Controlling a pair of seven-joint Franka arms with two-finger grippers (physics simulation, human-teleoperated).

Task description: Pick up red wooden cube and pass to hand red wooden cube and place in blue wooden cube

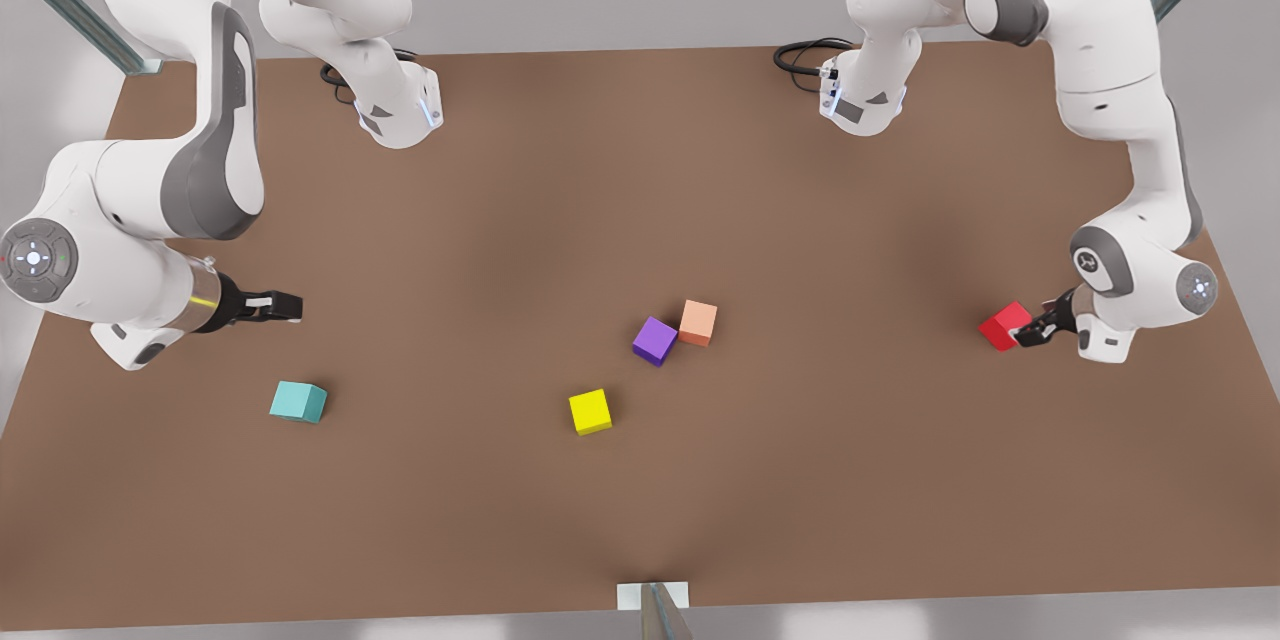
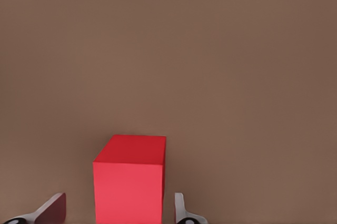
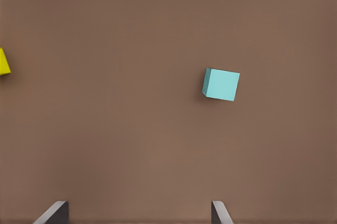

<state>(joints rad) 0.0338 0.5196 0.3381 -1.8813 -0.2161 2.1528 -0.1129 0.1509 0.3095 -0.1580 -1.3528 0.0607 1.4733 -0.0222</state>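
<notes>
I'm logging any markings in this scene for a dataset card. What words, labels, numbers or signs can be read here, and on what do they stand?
No readable text anywhere.
Cubes: the red wooden cube, blue wooden cube, yellow cube, purple cube and salmon cube are plain-faced.
Arms: a small round emblem on the joint beside the left end effector, and button marks on the disc near the right end effector, are not legible.

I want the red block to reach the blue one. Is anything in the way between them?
Maybe. The red wooden cube sits at the left hand. The blue wooden cube lies far across the table, near the waiting right hand. The purple cube, orange cube and yellow cube lie between them.
</notes>
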